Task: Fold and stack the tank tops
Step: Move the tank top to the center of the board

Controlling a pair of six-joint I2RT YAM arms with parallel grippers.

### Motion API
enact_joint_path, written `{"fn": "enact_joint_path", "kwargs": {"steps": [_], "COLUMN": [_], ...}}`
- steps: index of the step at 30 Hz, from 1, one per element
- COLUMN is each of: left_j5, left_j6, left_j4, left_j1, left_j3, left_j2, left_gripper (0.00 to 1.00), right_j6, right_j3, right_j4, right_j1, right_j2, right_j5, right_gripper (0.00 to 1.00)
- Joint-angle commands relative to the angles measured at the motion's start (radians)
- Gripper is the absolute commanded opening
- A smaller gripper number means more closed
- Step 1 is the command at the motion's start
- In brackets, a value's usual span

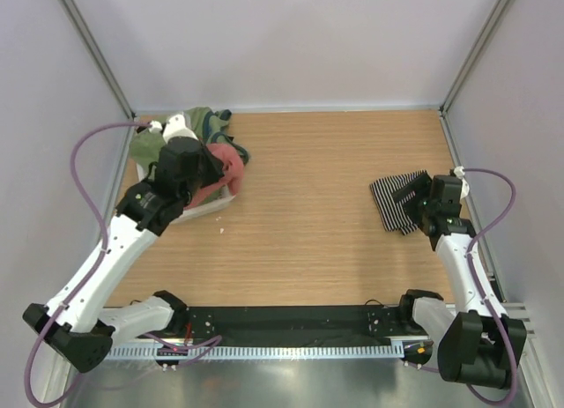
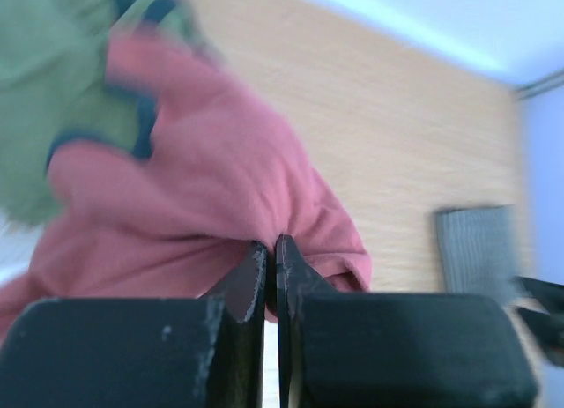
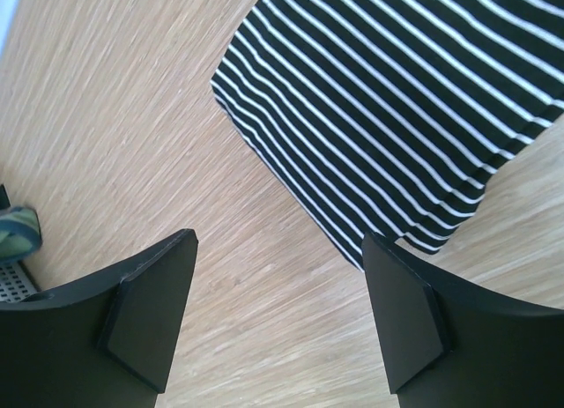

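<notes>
The salmon-red tank top with dark teal trim hangs over the white basket at the left. My left gripper is shut on a fold of the salmon-red tank top, above the basket. The striped tank top lies folded on the table at the right. It also shows in the right wrist view. My right gripper is open and empty over bare wood, just beside the striped top's near edge.
A green garment lies in the basket behind the red top; it also shows in the left wrist view. White walls close the table at the back and both sides. A black rail runs along the near edge.
</notes>
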Motion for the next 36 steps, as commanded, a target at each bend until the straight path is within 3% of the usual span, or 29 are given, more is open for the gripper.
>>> {"fn": "enact_joint_path", "kwargs": {"steps": [1, 8, 9, 10, 11, 12, 14, 16, 17, 21, 27, 32, 36], "left_j5": [0.116, 0.216, 0.244, 0.263, 0.267, 0.235, 0.179, 0.248, 0.290, 0.318, 0.465, 0.474, 0.501], "left_j6": [0.049, 0.046, 0.048, 0.052, 0.093, 0.098, 0.098, 0.072, 0.059, 0.051, 0.066, 0.066, 0.066], "left_j4": [0.031, 0.053, 0.061, 0.038, 0.000, -0.052, -0.135, -0.089, -0.069, -0.098, -0.006, 0.041, 0.098], "left_j1": [-0.036, -0.256, -0.260, -0.260, -0.257, -0.251, -0.233, -0.146, -0.110, -0.009, -0.003, 0.019, 0.144], "left_j3": [0.188, 0.247, 0.250, 0.260, 0.286, 0.359, 0.395, 0.351, 0.331, 0.290, 0.158, 0.103, 0.043], "left_j2": [0.001, 0.094, 0.116, 0.183, 0.218, 0.257, 0.332, 0.351, 0.375, 0.495, 0.593, 0.659, 0.700], "left_gripper": [0.00, 0.00, 0.12, 0.37, 0.93, 0.99, 1.00, 0.98, 0.90, 0.75, 0.52, 0.49, 0.45], "right_j6": [-0.026, -0.018, -0.017, -0.015, -0.015, -0.015, -0.020, -0.026, -0.028, -0.029, -0.040, -0.096, -0.121], "right_j3": [0.062, 0.060, 0.060, 0.063, 0.065, 0.068, 0.069, 0.066, 0.066, 0.057, 0.045, 0.088, 0.151], "right_j4": [0.046, 0.071, 0.072, 0.074, 0.075, 0.075, 0.071, 0.068, 0.065, 0.063, 0.075, 0.056, 0.039], "right_j1": [0.035, 0.048, 0.048, 0.049, 0.049, 0.051, 0.052, 0.052, 0.052, 0.052, 0.055, 0.138, 0.253], "right_j2": [0.020, 0.054, 0.057, 0.063, 0.065, 0.065, 0.057, 0.051, 0.046, 0.040, 0.051, 0.137, 0.198], "right_j5": [0.012, 0.017, 0.015, 0.014, 0.009, 0.008, 0.009, 0.018, 0.021, 0.023, 0.008, 0.000, -0.002], "right_gripper": [0.82, 0.82, 0.82, 0.82, 0.82, 0.82, 0.82, 0.82, 0.82, 0.82, 0.82, 0.82, 0.82]}}
